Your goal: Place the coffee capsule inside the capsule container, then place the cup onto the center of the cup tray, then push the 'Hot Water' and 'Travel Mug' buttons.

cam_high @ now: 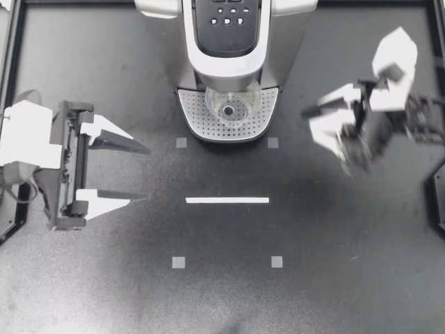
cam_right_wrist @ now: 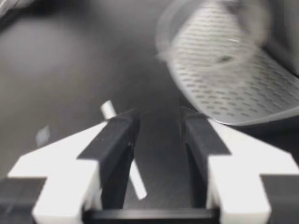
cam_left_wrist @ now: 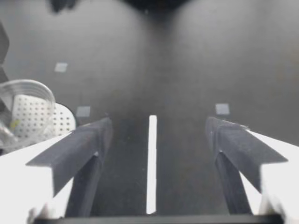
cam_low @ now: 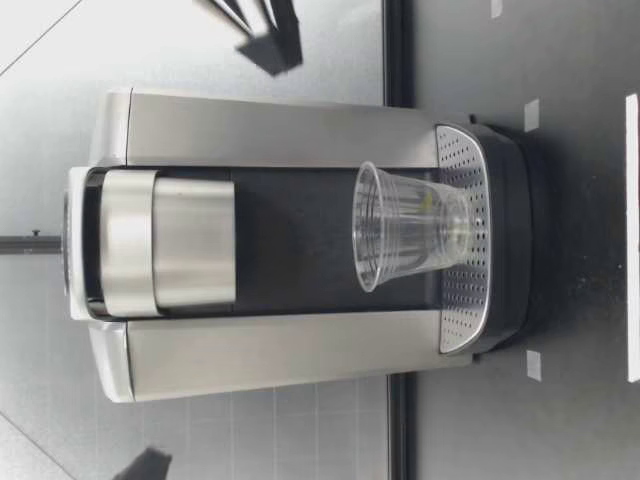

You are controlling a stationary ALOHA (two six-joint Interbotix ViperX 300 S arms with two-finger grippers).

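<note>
1. One cup (cam_high: 233,103), clear plastic, stands upright with its mouth up on the cup tray (cam_high: 201,120), about at the tray's centre and under the brewer head. Its long axis is vertical. The low view shows the cup's base resting on the perforated tray.
2. Zero capsules show in any view. The brewer head looks closed in the low view, so the capsule is probably inside already, but I cannot confirm it.
3. One button panel (cam_high: 228,17) sits on top of the coffee machine (cam_high: 292,42), facing up. It carries several small buttons, too small to tell 'Hot Water' from 'Travel Mug'. Judged step in hand: the button presses.
4. Key relation: the panel lies far and left of my right gripper (cam_high: 323,136), and far and right of my left gripper (cam_high: 142,174). The right one is somewhat nearer, so it is the likelier presser. The press should come from above, with a fingertip pointing down. It should stay clear of the cup rim, which sits just on the near side of the panel.
5. Right gripper: its fingers stand a narrow gap apart with nothing between them. The tray and cup are ahead of it in its wrist view.
6. Left gripper: spread wide and empty, over the table at left, pointing right and well apart from the machine.
7. Counts: two grippers, one machine, one cup, one tray, one white tape strip (cam_high: 227,200) and five grey square marks (cam_high: 181,143) on the table.
</note>
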